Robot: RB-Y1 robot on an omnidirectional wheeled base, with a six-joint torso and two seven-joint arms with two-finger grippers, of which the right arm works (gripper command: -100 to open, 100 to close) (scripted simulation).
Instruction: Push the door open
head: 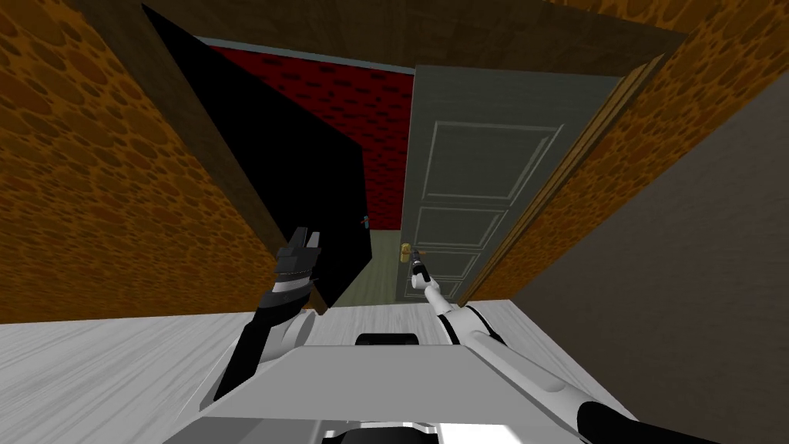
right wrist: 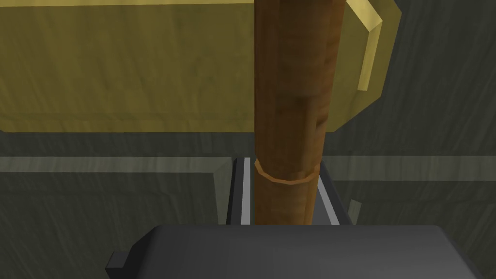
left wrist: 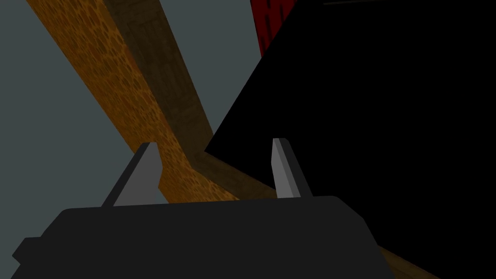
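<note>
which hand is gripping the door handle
The right hand: it is clamped on the brown handle of the grey door. The left hand is open, holding nothing.

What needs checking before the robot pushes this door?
1. Grip: right gripper shut on the handle: ok.
2. Depth: handle reaches down to the gripper's body: ok.
3. Latch: door stands ajar, with a gap at its handle edge: ok.
4. Other arm: left gripper open, raised off to the side, apart from the door: ok.
5. Space behind the door for its swing: cannot tell.
</note>
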